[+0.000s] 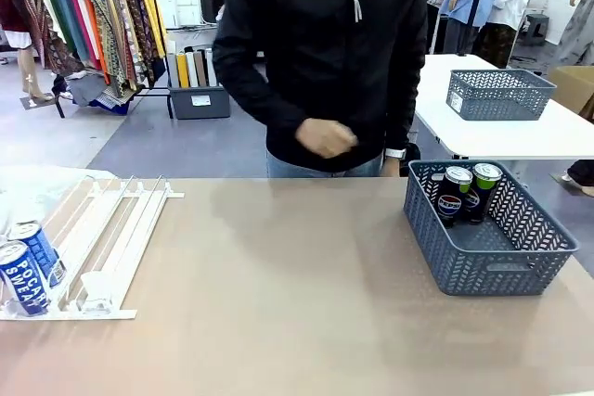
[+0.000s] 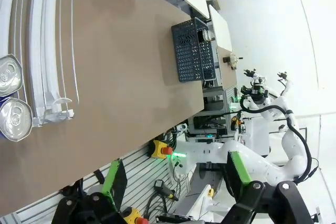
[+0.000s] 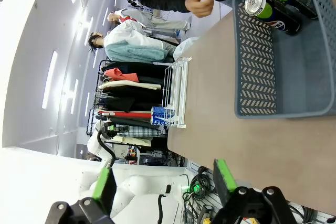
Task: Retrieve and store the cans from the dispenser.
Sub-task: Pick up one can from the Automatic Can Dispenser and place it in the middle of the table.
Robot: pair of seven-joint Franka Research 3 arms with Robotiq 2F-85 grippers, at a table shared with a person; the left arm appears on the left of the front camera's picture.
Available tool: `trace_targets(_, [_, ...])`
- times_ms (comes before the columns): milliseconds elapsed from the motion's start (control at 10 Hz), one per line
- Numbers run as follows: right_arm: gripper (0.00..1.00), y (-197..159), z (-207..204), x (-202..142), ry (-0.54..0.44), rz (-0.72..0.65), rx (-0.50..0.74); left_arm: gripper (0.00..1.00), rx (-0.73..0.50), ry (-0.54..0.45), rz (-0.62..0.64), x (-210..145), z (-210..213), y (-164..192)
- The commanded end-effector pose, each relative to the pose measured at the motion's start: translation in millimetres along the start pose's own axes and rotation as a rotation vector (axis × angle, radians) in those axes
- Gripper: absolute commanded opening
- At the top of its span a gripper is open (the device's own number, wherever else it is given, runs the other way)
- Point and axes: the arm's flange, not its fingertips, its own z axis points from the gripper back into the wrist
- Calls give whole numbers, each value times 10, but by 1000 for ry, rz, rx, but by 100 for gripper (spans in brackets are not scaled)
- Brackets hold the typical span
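You find the two blue Pocari Sweat cans (image 1: 20, 277) at the near end of the dispenser (image 1: 111, 229), in its leftmost lane, the nearer one clipped by the frame edge. From the left wrist you get their silver tops, also cut off. The person's hand (image 1: 325, 138) is blurred (whether it holds anything, you cannot tell). The Pepsi can (image 1: 453, 194) and the green-labelled can (image 1: 484, 185) stand upright in the far corner of the grey basket (image 1: 492, 261). The left gripper (image 2: 176, 174) and the right gripper (image 3: 164, 182) both gape wide, with nothing between their pads.
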Motion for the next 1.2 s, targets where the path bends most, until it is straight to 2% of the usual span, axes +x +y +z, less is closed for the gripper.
trace_targets(0, [100,20,10,12,-6,10,15,100,235,44,-54,34,-73,-151])
trace_targets(100, [100,20,10,12,-6,10,15,100,396,131,-185,-7,-145,-290])
trace_targets(200, [100,20,10,12,-6,10,15,100,692,134,-265,-71,-246,-445])
trace_targets(300, [100,20,10,12,-6,10,15,100,794,104,-297,-108,-323,-514])
trace_targets(400, [100,20,10,12,-6,10,15,100,952,99,-357,-165,-440,-579])
trace_targets(600, [100,20,10,12,-6,10,15,100,1130,33,-324,-119,-576,-580])
trace_targets(700, [100,20,10,12,-6,10,15,100,848,108,-354,-80,-399,-724])
trace_targets(1000, [100,20,10,12,-6,10,15,100,848,108,-354,-80,-399,-724])
trace_targets(1100, [100,20,10,12,-6,10,15,100,889,101,-380,-97,-468,-697])
